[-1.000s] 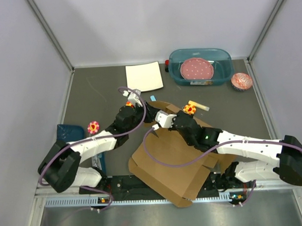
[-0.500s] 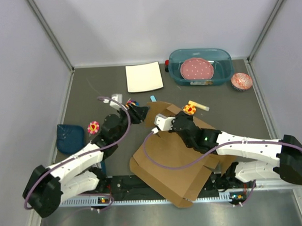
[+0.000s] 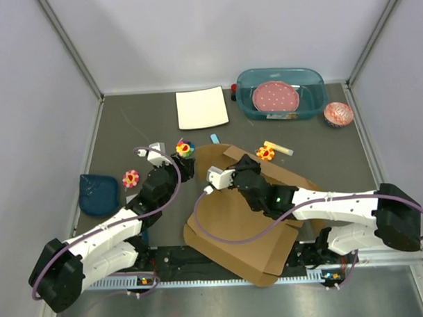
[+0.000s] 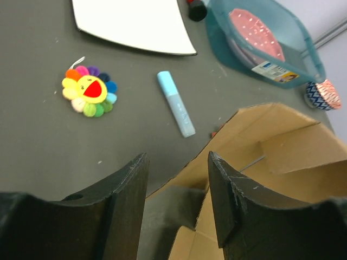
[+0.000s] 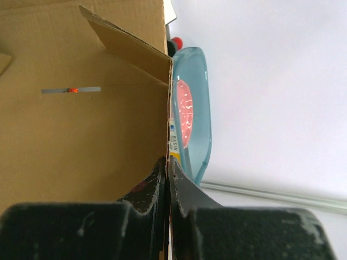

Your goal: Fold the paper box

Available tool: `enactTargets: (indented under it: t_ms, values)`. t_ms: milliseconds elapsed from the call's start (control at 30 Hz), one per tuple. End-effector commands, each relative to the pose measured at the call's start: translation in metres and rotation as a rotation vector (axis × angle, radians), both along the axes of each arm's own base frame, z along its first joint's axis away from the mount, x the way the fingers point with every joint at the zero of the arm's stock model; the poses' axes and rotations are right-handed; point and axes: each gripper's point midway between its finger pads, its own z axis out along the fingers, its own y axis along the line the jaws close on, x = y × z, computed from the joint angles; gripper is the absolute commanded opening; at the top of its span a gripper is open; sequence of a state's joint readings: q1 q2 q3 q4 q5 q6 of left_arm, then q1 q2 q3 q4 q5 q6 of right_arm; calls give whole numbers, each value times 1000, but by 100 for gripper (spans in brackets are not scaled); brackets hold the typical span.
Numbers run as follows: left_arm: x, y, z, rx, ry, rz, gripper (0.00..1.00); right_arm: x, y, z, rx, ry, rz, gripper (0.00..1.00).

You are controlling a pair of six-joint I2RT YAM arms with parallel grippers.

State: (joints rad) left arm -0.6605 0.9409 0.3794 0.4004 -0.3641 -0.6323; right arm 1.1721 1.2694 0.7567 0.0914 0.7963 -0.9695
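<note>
From above, the paper box (image 3: 245, 223), a plain brown corrugated cardboard die-cut with flaps and slits, lies near the front edge of the dark grey table (image 3: 127, 127), its far wall raised. The right gripper (image 3: 213, 174) pinches that wall, and the left gripper (image 3: 187, 166) hovers just beside the corner, holding nothing. The likely trouble is that one thin pinch lets the wall spring flat or drags the whole sheet toward the arm bases. A rainbow plush flower (image 3: 185, 148), a light blue marker (image 3: 215, 138) and an orange plush flower (image 3: 265, 154) sit close to the raised edge, where a swinging flap could sweep them. A white square sheet (image 3: 202, 108) and a teal plastic tub (image 3: 280, 93) lie side by side behind. From the left wrist, the black fingers (image 4: 126, 200) stand apart and empty, with the cardboard corner (image 4: 282, 143) just ahead. A misjudged closing could crush the flap rather than fold it on its crease. The marker (image 4: 177, 103) lies between this claw and the sheet (image 4: 130, 21). From the right wrist, the fingers (image 5: 146, 189) are clamped on the upright wall's edge (image 5: 167, 108). Pulling sideways here could tear the corrugation at the slit (image 5: 70, 90). The tub (image 5: 192, 114) shows beyond.
</note>
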Motion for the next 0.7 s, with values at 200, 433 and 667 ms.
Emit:
enactTargets:
  t_ms: [200, 433, 667]
  values:
    - [1, 18, 2, 25, -41, 68, 53, 13, 23, 49, 91, -229, -11, 0]
    - [0, 20, 5, 50, -54, 69, 53, 13, 26, 14, 97, -156, -24, 0]
    - [0, 16, 6, 62, -72, 37, 54, 7, 18, -14, 131, -55, -53, 0]
